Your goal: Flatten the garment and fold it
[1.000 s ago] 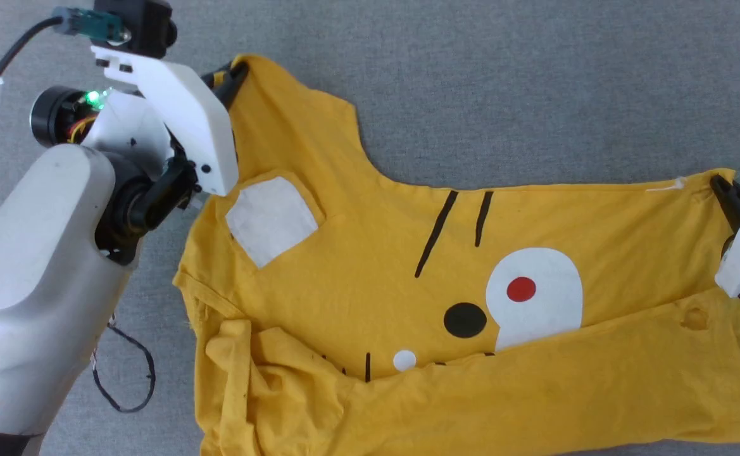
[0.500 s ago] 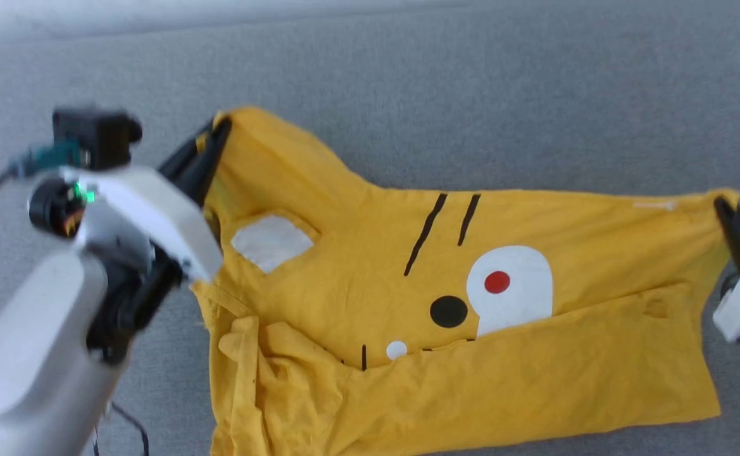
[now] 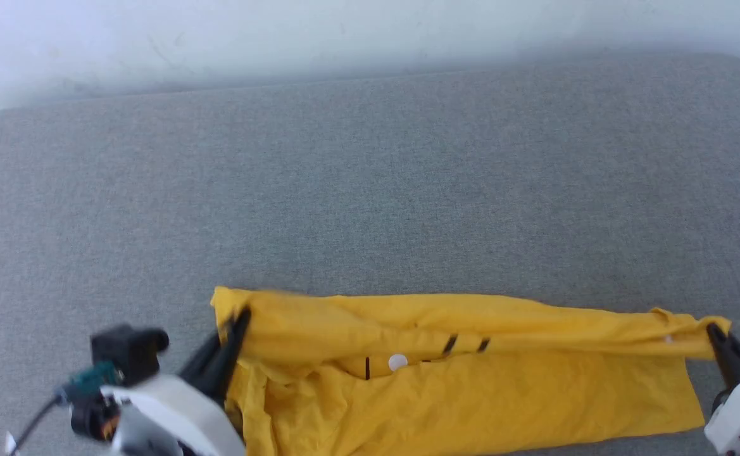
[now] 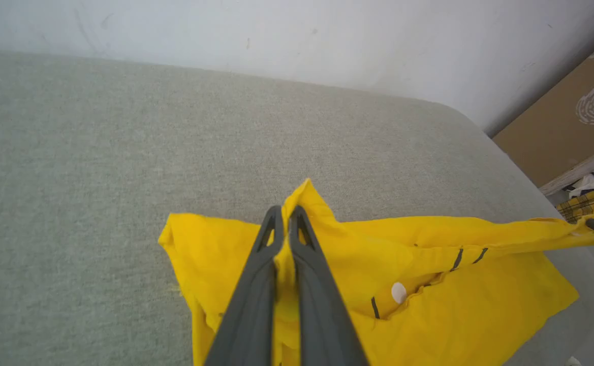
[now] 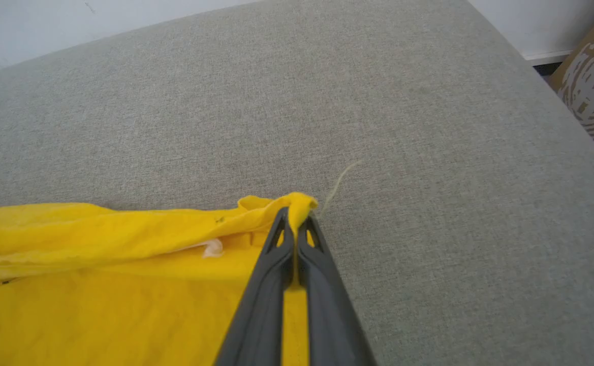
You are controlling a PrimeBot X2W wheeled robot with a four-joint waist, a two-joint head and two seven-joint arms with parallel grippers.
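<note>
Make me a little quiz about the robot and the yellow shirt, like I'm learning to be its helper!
1. True or false: the bright yellow cotton T-shirt lies spread flat with its whole print showing.
2. Which dark fingers pinch the shirt? A) left fingers alone B) right fingers alone C) both
3. Fill in: under the shirt is a ___ fabric surface.
Key: 1 false; 2 C; 3 grey.

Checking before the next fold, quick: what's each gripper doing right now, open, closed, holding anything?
Left gripper: closed, pinching one end of the yellow garment.
Right gripper: closed, pinching the garment's other end.
</note>
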